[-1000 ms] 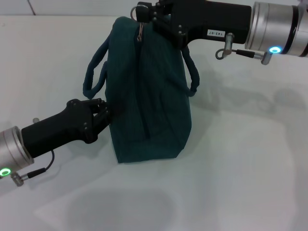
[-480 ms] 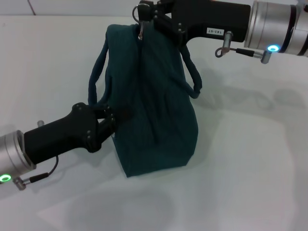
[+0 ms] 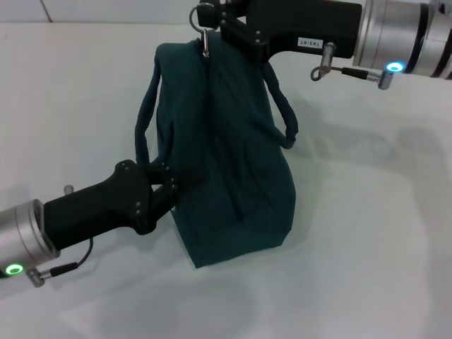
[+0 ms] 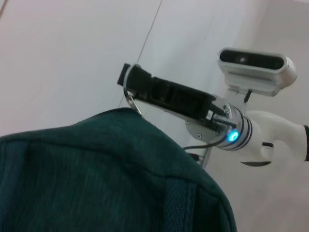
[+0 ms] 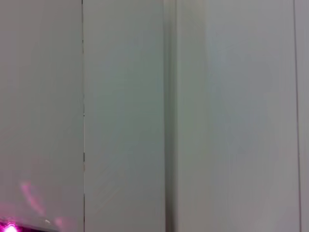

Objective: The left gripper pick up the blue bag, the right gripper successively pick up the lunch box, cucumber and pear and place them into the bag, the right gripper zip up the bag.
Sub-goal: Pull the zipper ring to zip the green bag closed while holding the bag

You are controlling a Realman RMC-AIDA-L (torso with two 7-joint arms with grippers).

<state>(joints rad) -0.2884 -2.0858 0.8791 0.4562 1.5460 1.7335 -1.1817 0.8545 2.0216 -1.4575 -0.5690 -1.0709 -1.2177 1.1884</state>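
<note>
The blue bag (image 3: 233, 148) stands on the white table, closed along its top seam and leaning, with its two loop handles hanging at the sides. My left gripper (image 3: 166, 185) is shut on the fabric of its near left side, by one handle. My right gripper (image 3: 205, 18) is at the bag's far top end, shut on the ring zipper pull (image 3: 204, 42). The left wrist view shows the bag (image 4: 96, 179) close up and the right gripper (image 4: 128, 84) holding the ring above it. The lunch box, cucumber and pear are out of view.
The white table (image 3: 367, 233) spreads bare around the bag. The left wrist view shows the right arm's own wrist camera. The right wrist view shows only pale wall panels (image 5: 193, 116).
My left gripper has moved right and nearer with the bag's near side, so the bag's base has slid and the bag leans more. The right gripper has stayed at the far top end.
</note>
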